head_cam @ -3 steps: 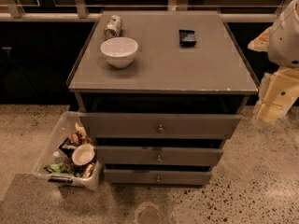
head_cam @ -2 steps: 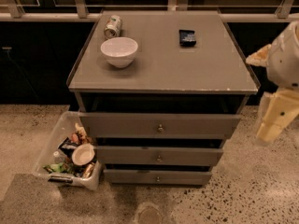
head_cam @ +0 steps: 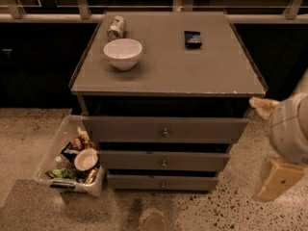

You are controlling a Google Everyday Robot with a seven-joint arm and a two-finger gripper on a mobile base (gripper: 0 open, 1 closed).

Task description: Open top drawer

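Grey top drawer sits just under the tabletop, front sticking out a bit past the 2 lower fronts. Gripper at far right beside the cabinet, well apart from the knob. Grip state: open.

- My arm: bulky rounded off-white shell, above the jaws.
- My gripper: tan-yellow blocky piece, low at view's right edge.
- Small cream tip up-left of jaws.
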